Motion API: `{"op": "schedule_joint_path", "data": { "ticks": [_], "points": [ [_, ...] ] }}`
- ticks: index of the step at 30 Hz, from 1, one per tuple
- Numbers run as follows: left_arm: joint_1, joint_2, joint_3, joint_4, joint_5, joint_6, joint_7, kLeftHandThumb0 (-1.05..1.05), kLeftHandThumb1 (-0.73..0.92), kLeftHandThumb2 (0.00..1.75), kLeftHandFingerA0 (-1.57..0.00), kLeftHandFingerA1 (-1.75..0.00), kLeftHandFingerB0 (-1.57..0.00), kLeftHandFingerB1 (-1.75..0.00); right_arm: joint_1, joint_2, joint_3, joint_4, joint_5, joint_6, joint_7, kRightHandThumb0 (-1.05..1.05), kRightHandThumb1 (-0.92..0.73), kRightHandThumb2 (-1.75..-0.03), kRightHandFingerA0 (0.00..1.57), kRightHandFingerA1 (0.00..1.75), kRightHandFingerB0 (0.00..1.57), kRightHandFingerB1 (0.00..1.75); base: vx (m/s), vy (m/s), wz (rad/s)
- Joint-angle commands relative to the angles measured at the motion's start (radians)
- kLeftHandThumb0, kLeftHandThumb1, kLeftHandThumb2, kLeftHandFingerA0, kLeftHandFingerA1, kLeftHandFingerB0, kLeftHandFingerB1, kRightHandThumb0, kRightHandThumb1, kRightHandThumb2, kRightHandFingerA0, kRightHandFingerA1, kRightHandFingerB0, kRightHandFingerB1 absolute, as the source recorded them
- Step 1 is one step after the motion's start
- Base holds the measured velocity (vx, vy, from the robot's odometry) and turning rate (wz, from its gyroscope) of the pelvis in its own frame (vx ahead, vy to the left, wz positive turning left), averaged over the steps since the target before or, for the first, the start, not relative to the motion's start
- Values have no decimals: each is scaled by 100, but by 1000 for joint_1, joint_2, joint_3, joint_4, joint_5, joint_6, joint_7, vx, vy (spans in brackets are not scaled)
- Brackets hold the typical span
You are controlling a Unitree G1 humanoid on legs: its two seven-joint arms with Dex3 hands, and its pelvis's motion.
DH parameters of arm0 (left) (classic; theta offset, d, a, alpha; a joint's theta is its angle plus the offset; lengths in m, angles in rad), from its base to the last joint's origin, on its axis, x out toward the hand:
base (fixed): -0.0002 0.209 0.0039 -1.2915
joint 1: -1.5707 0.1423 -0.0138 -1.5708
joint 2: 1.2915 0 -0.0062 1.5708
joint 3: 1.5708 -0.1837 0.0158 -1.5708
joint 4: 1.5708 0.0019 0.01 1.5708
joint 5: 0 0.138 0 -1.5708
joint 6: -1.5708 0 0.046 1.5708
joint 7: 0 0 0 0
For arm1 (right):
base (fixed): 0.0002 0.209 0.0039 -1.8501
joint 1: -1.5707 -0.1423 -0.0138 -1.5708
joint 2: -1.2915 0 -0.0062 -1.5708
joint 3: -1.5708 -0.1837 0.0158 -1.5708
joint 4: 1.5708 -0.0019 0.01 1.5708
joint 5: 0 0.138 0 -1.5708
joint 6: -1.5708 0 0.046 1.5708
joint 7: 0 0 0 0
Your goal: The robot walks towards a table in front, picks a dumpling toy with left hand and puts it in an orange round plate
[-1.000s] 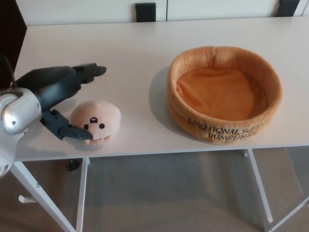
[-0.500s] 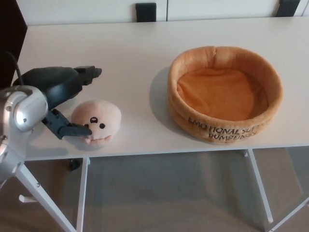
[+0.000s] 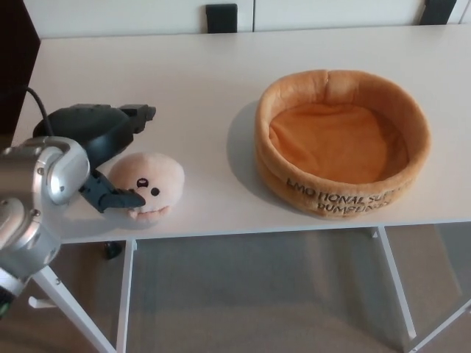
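A peach plush dumpling toy (image 3: 149, 184) with a small face lies near the front left edge of the white table (image 3: 199, 81). My left hand (image 3: 103, 147) is open just to its left. One finger reaches past the toy's far side and the thumb (image 3: 118, 198) touches its near left side. The orange round plush plate (image 3: 342, 140) sits to the right, with nothing inside it and dark lettering on its front wall. My right hand does not show.
The table's front edge runs just below the toy and the plate. White table legs (image 3: 125, 294) and grey floor show underneath. Two dark cabinet handles show behind the far edge.
My left forearm has swung in lower and further into the picture. The hand has barely moved, still spread around the toy. Toy and plate have not moved.
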Motion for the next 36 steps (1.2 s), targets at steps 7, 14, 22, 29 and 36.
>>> {"op": "schedule_joint_path", "data": {
  "ticks": [7, 14, 22, 29, 36],
  "points": [
    [-4, -41, -32, 78, 66, 32, -23, -74, 42, 83, 0, -5, 0, -7, 5, -14, -9, -5, 8, -1, 14, -51, -54, -81, 68, 59, 37, 47, 0, 0, 0],
    [8, -73, -47, 90, 77, 35, -34, -67, 38, 82, -2, -21, 0, -14, -2, -15, -3, -2, 0, 7, 7, -51, -54, -82, 71, 62, 36, 46, 0, 0, 0],
    [43, -88, -46, 103, 66, -18, 19, -61, 44, 54, -62, -57, 0, -22, -2, -14, -12, -4, 12, 6, 24, -51, -54, -82, 65, 58, 36, 46, 0, 0, 0],
    [101, -145, -11, 139, 55, -93, 178, -17, 66, 60, -95, -108, -91, -52, -11, -12, 2, 2, -6, 14, 5, -51, -55, -81, 70, 59, 38, 46, 0, 0, 0],
    [129, -157, 14, 195, 54, -210, 358, -19, 77, 56, -70, -168, -70, -122, -11, -14, -1, -1, -1, 3, 9, -52, -55, -83, 70, 59, 39, 47, 0, 0, 0]
  ]
}}
